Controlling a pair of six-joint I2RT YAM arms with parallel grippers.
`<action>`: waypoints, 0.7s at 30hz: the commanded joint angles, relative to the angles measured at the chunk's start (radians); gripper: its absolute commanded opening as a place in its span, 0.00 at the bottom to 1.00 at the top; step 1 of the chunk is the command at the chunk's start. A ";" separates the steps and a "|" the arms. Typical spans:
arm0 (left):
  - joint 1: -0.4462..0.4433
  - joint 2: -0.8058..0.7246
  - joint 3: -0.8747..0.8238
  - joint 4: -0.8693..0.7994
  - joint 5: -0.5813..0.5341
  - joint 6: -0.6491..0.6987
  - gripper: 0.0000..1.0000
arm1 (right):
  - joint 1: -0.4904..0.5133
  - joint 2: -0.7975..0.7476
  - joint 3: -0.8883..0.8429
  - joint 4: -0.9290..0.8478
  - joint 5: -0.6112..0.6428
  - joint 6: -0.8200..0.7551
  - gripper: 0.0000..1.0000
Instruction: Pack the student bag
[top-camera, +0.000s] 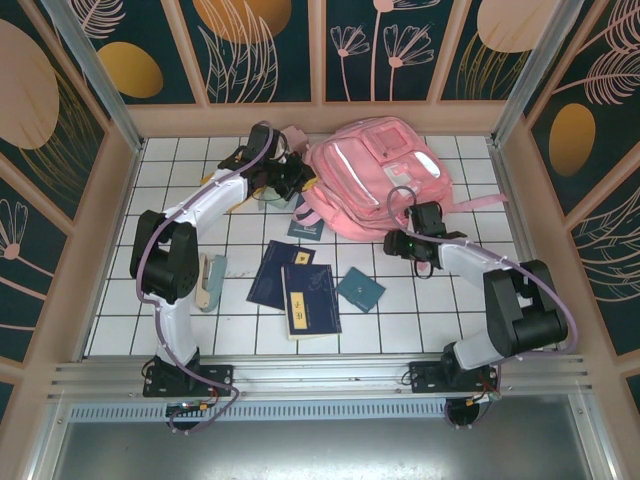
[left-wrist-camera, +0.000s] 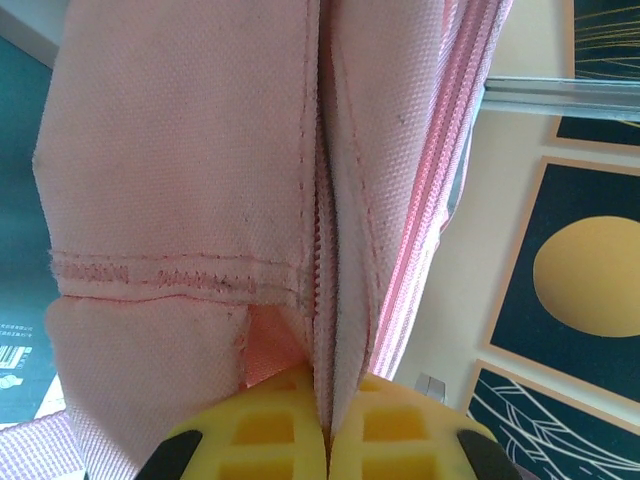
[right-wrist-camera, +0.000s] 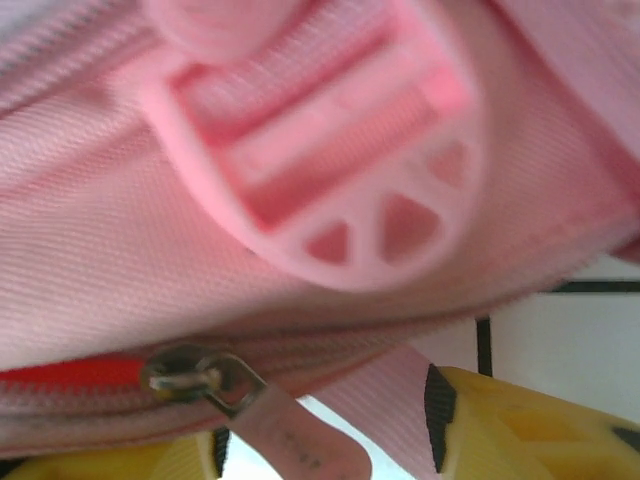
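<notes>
Navy book label: you see a yellow strip (top-camera: 296, 300) on the navy book (top-camera: 318, 298) lying on the surface (top-camera: 400, 320); its dark marks are too small to read.
Barcode: the left wrist view gives you a barcode (left-wrist-camera: 14, 357) with tiny print on a teal cover (left-wrist-camera: 20, 150); no digit is legible.
Zipper tab: the tab (right-wrist-camera: 295, 440) on the student bag (right-wrist-camera: 100, 230) carries faint embossed characters, too blurred to read.
Readable text: none anywhere.
</notes>
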 joint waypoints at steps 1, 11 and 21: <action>0.008 -0.019 0.040 0.079 0.034 0.015 0.00 | -0.003 0.013 0.053 0.020 -0.069 -0.021 0.43; 0.025 -0.014 0.017 0.090 0.038 0.015 0.00 | -0.013 -0.033 0.045 -0.009 -0.054 -0.008 0.08; 0.063 -0.037 -0.024 0.091 0.000 0.013 0.00 | -0.054 -0.048 0.036 -0.070 -0.036 -0.014 0.00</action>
